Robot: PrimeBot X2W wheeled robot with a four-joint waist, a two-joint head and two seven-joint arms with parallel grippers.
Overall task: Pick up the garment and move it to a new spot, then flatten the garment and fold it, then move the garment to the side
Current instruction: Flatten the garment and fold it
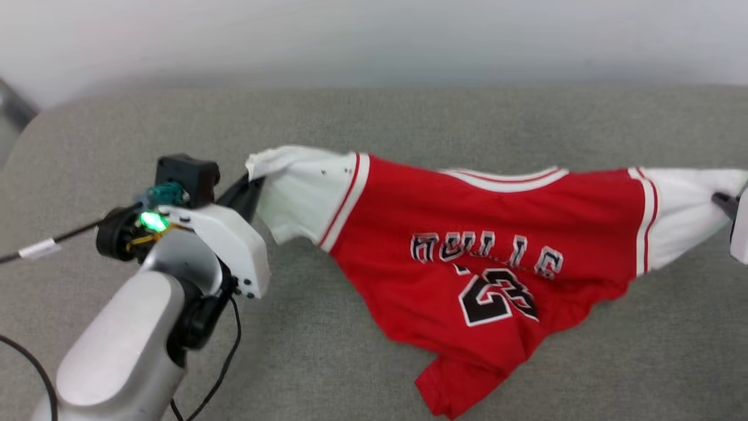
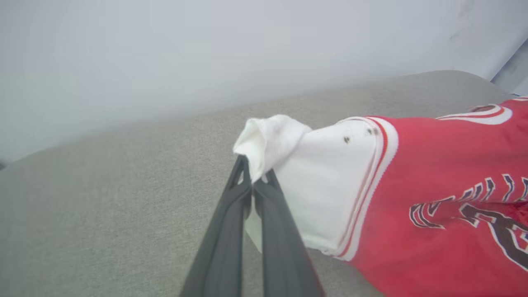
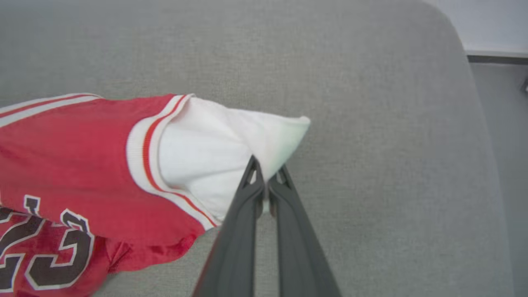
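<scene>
On the grey surface [image 1: 374, 117], found the garment [image 1: 479, 234] strung from 9 to 3 o'clock, with hem sagging toward 6. Found left gripper [image 2: 252, 175] pinched shut on the white cuff [image 2: 268, 136] at 9, right gripper [image 3: 266, 177] likewise on the opposite cuff [image 3: 284, 136] at 3. Judged light, limp, slippery; best held at cuffs.

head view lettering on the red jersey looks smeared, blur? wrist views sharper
Head view: the lettering on the red jersey-style shirt with white sleeves looks doubled, likely motion blur; left wrist view: lettering soft too; right wrist view: sleeve and grey fabric surface crisper.
</scene>
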